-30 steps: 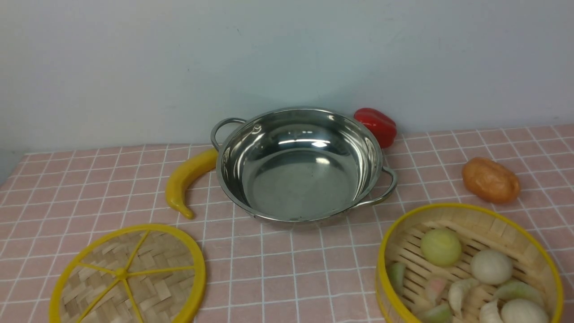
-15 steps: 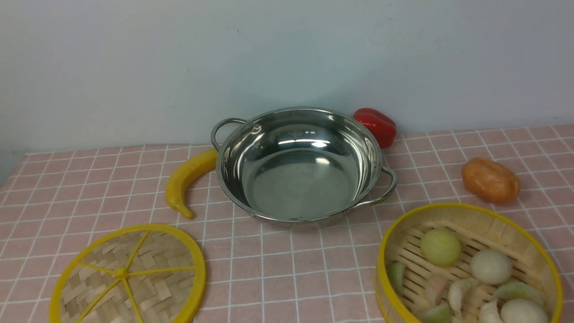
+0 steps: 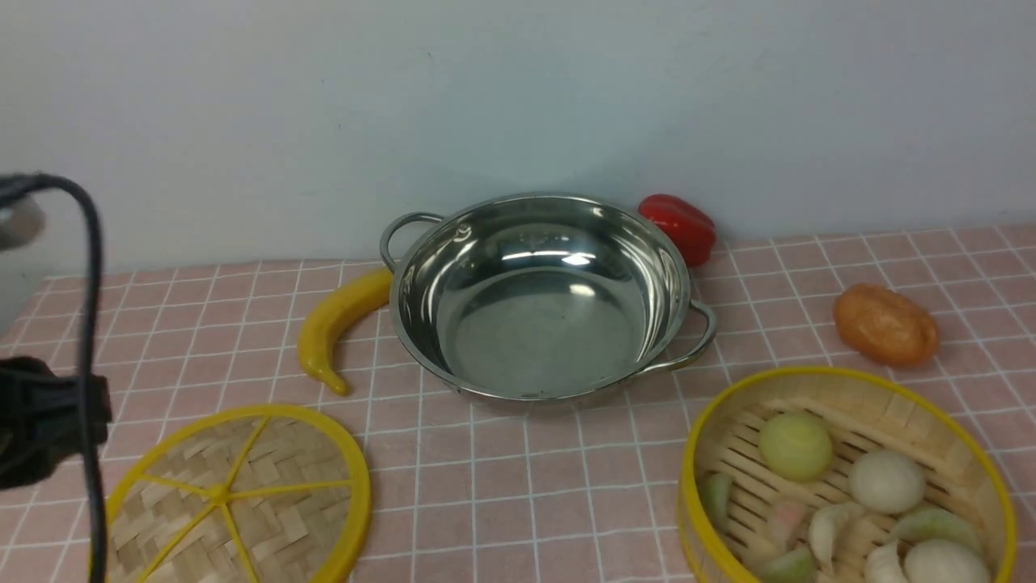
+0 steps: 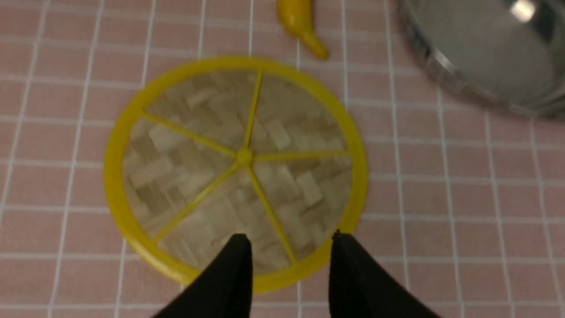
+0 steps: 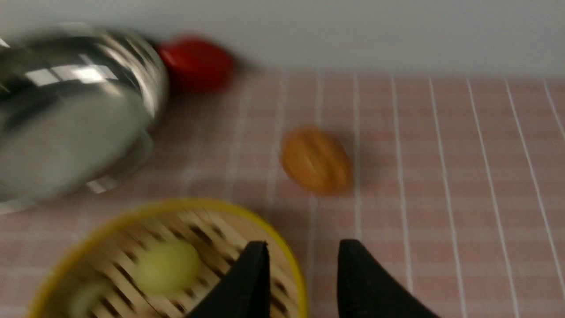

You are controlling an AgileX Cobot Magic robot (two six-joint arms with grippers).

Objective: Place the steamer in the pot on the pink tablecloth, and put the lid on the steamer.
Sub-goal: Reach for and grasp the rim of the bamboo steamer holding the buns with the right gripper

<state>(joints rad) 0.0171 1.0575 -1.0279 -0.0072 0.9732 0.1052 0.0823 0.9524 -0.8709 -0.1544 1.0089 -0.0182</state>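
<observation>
Black and pointed, both fingers of the left tool (image 4: 291, 240), parted with a clear gap and gripping nothing. Poised above one edge of the lid (image 4: 198, 176). Flat woven bamboo disc, yellow rim, yellow spokes meeting at a hub, lying on the pink tablecloth (image 3: 502, 478) at the front left of the front view. Just beside it, at the far left edge of that view, the dark body of the left arm (image 3: 40, 421), with a black cable (image 3: 89, 324) looping up past it.

Same black fingers on the right tool (image 5: 303, 247), likewise parted and empty-handed, shown blurred. One finger over the slatted inside of the steamer (image 3: 882, 405), the other over the cloth outside, with the yellow rim running between. Steamer at the front right, standing on the cloth near the pot (image 3: 639, 267) but apart from it, open-topped, with pale round dumplings (image 3: 886, 480) inside.

Pot in the middle, further back, upright, shiny and empty, with two loop handles.

Around it: a yellow banana (image 3: 336, 324) curving from the pot's left side toward the lid; a red pepper (image 3: 678, 227) behind the pot's right rim, by the pale wall (image 3: 518, 97); an orange-brown potato-like piece (image 3: 886, 324) just beyond the steamer.
</observation>
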